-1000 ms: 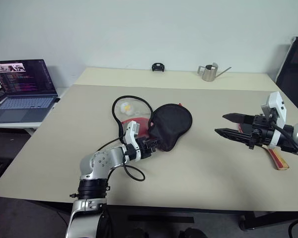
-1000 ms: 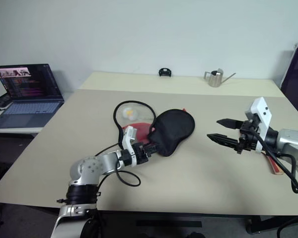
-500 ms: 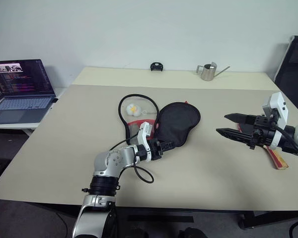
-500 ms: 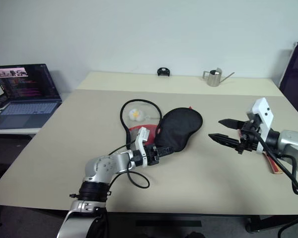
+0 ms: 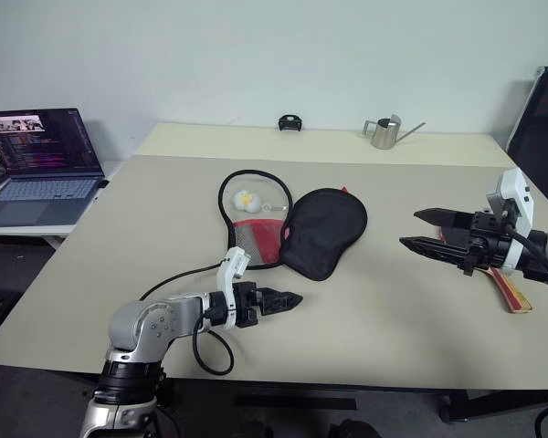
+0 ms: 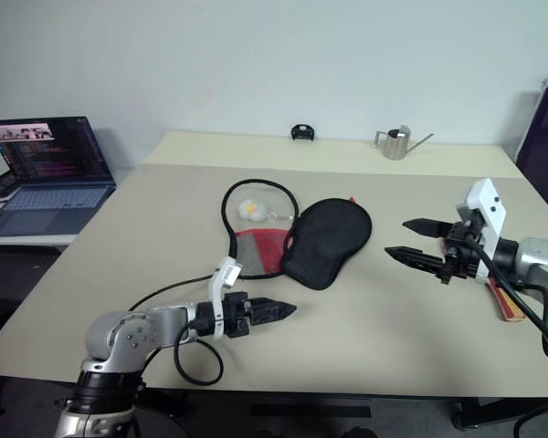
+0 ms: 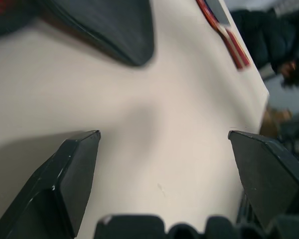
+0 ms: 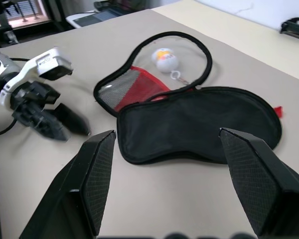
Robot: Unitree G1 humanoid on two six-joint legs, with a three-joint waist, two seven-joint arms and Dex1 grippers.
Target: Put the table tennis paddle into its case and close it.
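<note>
Right wrist view gives us no writing we can read on the case [image 8: 199,124], lying open mid-table, while our left gripper [image 5: 288,299] gapes empty near it, our right gripper [image 5: 418,229] hovers spread and empty, and the paddle [image 5: 510,292] lies beneath that arm.

Left gripper [image 7: 164,144] over bare tabletop [image 7: 169,124], fingers [image 7: 72,174] spread wide, nothing between them. Black case [image 7: 114,27] lies on tabletop beyond fingertips, rounded end nearest gripper, apart from both fingers. Beyond case, red-striped paddle handle [image 7: 229,35] lies near table's far edge. Dark blurred shapes past that edge, unidentifiable.
</note>
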